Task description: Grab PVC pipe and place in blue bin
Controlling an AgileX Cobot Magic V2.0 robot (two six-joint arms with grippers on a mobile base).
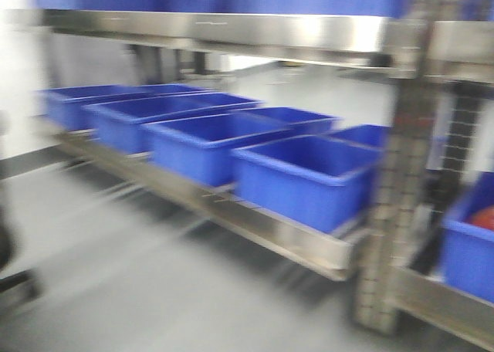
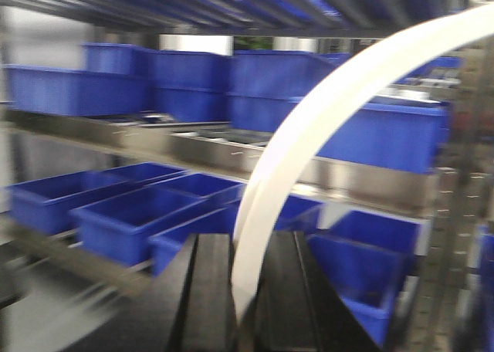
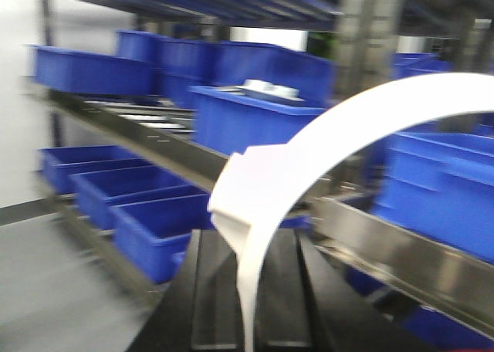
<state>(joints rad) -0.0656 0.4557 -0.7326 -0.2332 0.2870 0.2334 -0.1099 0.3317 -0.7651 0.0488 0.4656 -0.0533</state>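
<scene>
The left gripper and right gripper are each clamping a pipe, which is arching up from between nearly closed fingers. Best squeezing firmly, releasing only with a bin lying directly below the fingertips.

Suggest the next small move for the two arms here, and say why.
Likely advance toward a lower-shelf blue bin before opening anything: the left pincer clamps a curved PVC pipe, the right pincer a second PVC pipe, and the bins lie ahead, not beneath.
</scene>
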